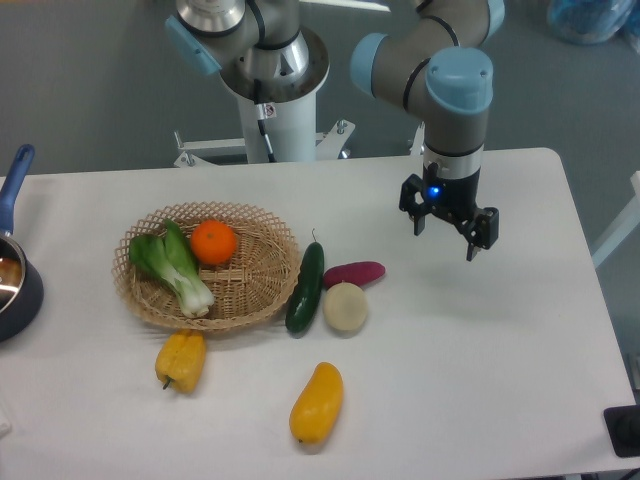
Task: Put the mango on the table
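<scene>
The mango (317,403) is a smooth yellow-orange oblong fruit lying on the white table (480,350) near the front edge, right of the yellow bell pepper. My gripper (449,238) hangs over the table at the right, well above and to the right of the mango. Its two dark fingers are spread apart and hold nothing.
A wicker basket (258,290) at the left holds an orange (213,241) and bok choy (178,265). A cucumber (305,289), a purple sweet potato (353,273) and a pale round vegetable (345,307) lie beside it. A yellow bell pepper (182,360) lies in front. A blue pot (12,280) stands at the left edge.
</scene>
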You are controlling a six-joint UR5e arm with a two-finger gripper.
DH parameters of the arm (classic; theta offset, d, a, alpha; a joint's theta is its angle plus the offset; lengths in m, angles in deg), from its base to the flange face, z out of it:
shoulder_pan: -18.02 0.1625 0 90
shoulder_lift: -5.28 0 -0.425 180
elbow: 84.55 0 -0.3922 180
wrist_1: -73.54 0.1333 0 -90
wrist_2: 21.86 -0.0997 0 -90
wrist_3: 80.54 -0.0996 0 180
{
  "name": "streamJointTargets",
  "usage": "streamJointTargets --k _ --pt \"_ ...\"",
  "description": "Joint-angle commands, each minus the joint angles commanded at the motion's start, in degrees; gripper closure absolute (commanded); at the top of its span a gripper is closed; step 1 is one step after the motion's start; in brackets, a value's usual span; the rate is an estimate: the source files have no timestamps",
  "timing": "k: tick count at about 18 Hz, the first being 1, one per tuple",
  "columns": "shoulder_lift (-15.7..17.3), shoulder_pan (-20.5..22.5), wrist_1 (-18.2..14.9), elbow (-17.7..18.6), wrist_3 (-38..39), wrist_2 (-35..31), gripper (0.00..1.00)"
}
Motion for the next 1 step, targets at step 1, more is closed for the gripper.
streamJointTargets --k 1 --pt "-0.09 0.0 0.0 0.0 1.05 -0.88 0.0"
